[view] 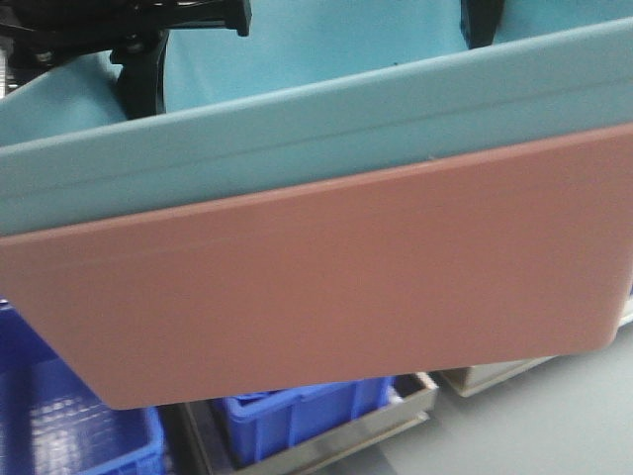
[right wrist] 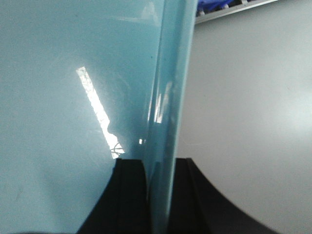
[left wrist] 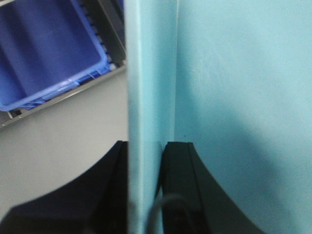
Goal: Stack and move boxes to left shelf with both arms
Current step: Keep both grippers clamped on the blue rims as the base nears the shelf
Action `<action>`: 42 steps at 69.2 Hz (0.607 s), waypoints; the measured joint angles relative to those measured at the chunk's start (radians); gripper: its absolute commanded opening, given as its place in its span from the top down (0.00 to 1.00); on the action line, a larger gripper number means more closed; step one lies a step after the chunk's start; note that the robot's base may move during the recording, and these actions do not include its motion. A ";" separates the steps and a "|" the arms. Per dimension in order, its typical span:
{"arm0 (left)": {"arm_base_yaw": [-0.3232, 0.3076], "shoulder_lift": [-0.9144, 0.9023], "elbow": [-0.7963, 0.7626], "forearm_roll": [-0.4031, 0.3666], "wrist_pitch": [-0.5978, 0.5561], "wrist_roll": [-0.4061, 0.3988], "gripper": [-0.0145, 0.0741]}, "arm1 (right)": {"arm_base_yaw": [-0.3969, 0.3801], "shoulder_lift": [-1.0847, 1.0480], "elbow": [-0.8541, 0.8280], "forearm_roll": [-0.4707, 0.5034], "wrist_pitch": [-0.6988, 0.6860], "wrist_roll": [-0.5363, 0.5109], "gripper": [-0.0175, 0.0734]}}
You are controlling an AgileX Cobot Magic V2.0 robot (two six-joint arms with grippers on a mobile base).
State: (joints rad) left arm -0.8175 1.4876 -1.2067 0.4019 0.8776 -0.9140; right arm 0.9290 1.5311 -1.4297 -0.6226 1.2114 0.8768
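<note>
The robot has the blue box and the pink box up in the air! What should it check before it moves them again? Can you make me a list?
1. Hold of the left gripper on a wall of the blue box: ok, clamped.
2. Hold of the right gripper on a blue box wall: ok, clamped.
3. Blue box sitting inside the pink box: ok.
4. Pink box gripped too: cannot tell; the wrist views show only a blue wall in the jaws.
5. Stack lifted above the dark blue crates: looks ok.
6. Way to the left shelf: cannot tell; the boxes fill the front view.
</note>
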 measured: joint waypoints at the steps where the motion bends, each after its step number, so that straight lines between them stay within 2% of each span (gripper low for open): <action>1: 0.000 0.000 0.000 0.000 0.000 0.000 0.85 | 0.000 0.000 0.000 0.000 0.000 0.000 0.75; 42: 0.000 0.000 0.000 0.000 0.000 0.000 0.85 | 0.000 0.000 0.000 0.000 0.000 0.000 0.75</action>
State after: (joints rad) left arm -0.8175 1.4876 -1.2067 0.4019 0.8776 -0.9140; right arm 0.9290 1.5311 -1.4297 -0.6226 1.2114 0.8768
